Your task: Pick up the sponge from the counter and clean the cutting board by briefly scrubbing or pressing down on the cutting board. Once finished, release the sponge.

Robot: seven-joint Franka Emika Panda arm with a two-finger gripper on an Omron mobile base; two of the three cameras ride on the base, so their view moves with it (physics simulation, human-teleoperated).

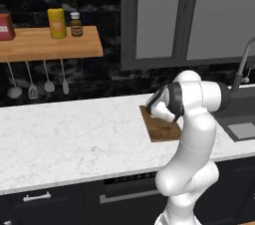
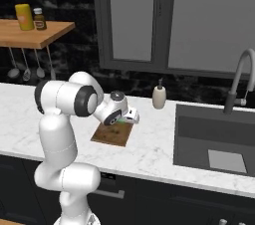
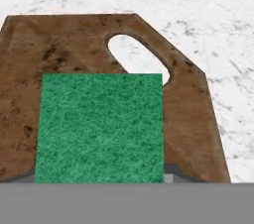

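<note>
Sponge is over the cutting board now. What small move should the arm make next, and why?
Probably press straight down, then open. In the hand view the green sponge sits between the fingertips over the cutting board, near its handle hole, and the gripper hovers low above the board. Whether the sponge already touches it cannot be told.
</note>
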